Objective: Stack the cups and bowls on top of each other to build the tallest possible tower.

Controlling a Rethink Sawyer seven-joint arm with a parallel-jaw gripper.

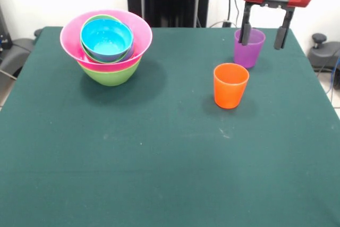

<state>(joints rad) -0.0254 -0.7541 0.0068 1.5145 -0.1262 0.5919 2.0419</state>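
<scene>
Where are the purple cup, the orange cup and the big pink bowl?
purple cup (pixel 249 52): front view, on its side wall.
orange cup (pixel 230 90): front view, on its front wall.
pink bowl (pixel 69 38): front view, on its left rim.

Tower (pixel 106 46), upper left of frame: lime green bowl (pixel 111 74) at base, big pink bowl (pixel 71 38) above, then green rim w/ blue/cyan bowls (pixel 106 38) nested inside. Purple cup (pixel 249 51) upper right, translucent. Orange cup (pixel 230 85) right of centre. Table (pixel 159 158) dark green cloth. Gripper (pixel 264 36): red body, black fingers (pixel 281 30).
</scene>
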